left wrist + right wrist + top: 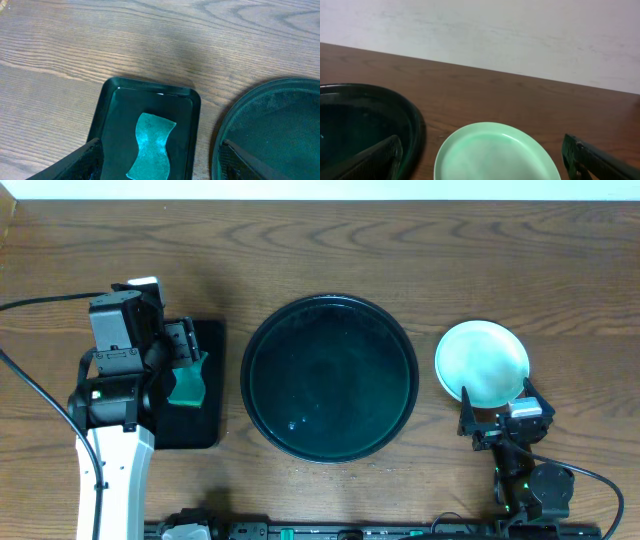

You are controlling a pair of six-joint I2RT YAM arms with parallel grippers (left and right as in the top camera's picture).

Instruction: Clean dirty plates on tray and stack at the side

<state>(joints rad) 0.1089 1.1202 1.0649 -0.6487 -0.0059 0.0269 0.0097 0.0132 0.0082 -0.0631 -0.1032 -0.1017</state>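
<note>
Dark brown wood-grain bench (330, 250) runs under everything, with a pale wall (480, 30) behind it in the right wrist view. At your far left, the left claw (160, 142) hangs over a small black rectangular tray (115, 110), its 2 fingers spread wide and gripping nothing. 1 teal sponge (187, 387) lies flat in that tray, below the gap between the fingers. Just right of it, near but apart, sits the big, dark, glossy round tray (330, 380) with its raised rim. Further right, off that tray and directly on the bench, you have 1 pale mint plate (482, 360); you cannot tell whether more lie under it. The right claw (482, 142) sits at the plate's near edge, fingers wide, 1 toward each side; they do not touch the plate.
</note>
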